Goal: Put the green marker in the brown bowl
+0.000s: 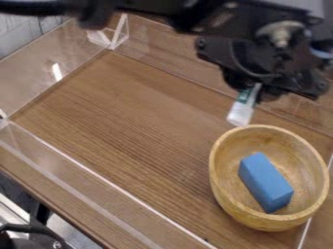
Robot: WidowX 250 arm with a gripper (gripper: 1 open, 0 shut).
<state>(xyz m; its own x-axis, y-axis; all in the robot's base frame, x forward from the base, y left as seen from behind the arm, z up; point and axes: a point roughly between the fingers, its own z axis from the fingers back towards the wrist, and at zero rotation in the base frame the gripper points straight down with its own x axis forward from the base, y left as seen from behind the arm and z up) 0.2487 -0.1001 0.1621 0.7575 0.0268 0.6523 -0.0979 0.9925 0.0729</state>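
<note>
The green marker (242,104) hangs tilted in the air, its green cap up between the fingers and its white end pointing down-left. My gripper (250,89) is shut on its capped end. The marker's lower tip hovers just above the far rim of the brown bowl (229,154), a round light-wood bowl at the lower right of the table. The black gripper body hides the top of the marker.
A blue rectangular block (266,181) lies inside the bowl. Clear plastic walls (53,68) enclose the wooden table (117,117) at the left, front and back. A clear triangular piece (107,34) stands at the far left corner.
</note>
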